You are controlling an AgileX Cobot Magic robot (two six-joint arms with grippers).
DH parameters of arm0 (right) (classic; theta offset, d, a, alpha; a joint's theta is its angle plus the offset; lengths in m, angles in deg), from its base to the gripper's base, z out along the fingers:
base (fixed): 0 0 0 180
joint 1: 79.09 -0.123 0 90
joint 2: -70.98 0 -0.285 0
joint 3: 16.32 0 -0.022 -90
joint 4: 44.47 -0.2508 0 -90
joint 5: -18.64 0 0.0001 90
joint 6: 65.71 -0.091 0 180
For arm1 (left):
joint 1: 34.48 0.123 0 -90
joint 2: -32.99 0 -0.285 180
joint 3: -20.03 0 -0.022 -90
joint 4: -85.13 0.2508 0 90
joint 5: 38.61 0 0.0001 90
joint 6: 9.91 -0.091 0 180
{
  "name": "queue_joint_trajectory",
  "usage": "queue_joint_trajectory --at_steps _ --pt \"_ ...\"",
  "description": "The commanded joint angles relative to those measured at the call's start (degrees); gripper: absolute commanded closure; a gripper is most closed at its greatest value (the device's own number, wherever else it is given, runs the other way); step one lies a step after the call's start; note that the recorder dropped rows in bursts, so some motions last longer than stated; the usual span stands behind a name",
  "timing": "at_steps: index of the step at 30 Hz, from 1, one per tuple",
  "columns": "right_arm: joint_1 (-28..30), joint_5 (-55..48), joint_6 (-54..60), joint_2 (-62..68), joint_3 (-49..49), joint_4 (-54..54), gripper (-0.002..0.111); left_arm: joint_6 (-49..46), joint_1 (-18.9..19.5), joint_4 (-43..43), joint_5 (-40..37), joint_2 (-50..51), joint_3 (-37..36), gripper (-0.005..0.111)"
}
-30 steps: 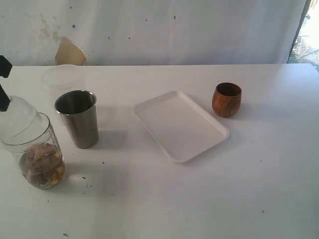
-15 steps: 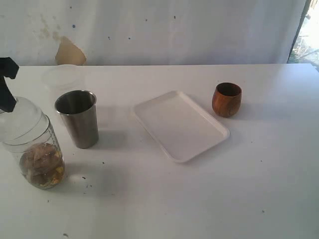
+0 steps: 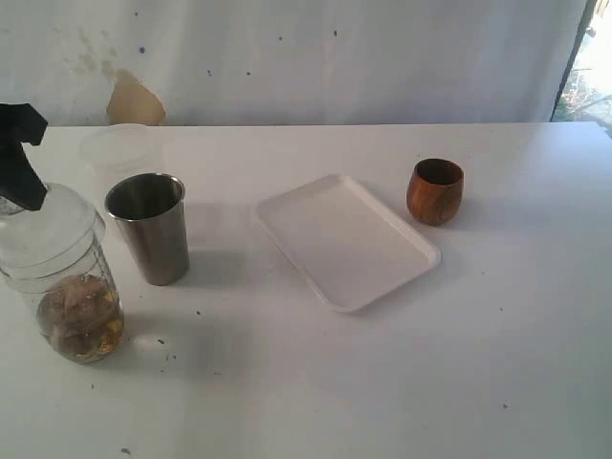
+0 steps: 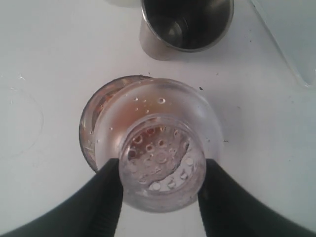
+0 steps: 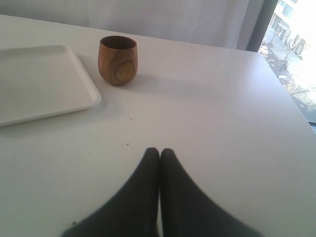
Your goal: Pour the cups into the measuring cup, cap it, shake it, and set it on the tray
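The tumbler (image 3: pixel 148 234) looks steel, the cup (image 3: pixel 435 191) wood, tray (image 3: pixel 344 239) perhaps plastic.

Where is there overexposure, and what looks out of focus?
Exterior view: window strip at the right edge blown out. Right wrist view: window glares white; black right gripper looks soft. Left wrist view: even light; clear perforated lid slightly blurred.

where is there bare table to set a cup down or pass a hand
Bare: the near strip of table in front of the tray, the gap between tumbler and tray, and the right side past the wooden cup. Crowded at left: tub, tumbler and measuring cup stand close, with the left gripper holding a lid over it.
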Motion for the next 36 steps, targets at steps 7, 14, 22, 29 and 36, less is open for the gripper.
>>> queue_joint_trajectory --at_steps 7,14,22,29,36 --pt "0.4 0.1 -0.3 -0.3 0.4 0.5 0.108 -1.2 -0.2 1.5 0.2 0.1 2.9 0.107" --pt "0.4 0.1 -0.3 -0.3 0.4 0.5 0.108 -1.2 -0.2 6.9 -2.1 0.1 5.3 0.107" --pt "0.4 0.1 -0.3 -0.3 0.4 0.5 0.108 -1.2 -0.2 4.3 -2.1 0.1 2.3 0.107" --pt "0.4 0.1 -0.3 -0.3 0.4 0.5 0.108 -1.7 -0.2 3.8 -2.1 0.1 1.1 0.107" --pt "0.4 0.1 -0.3 -0.3 0.4 0.5 0.108 -2.5 -0.2 1.6 -2.1 0.1 1.1 0.107"
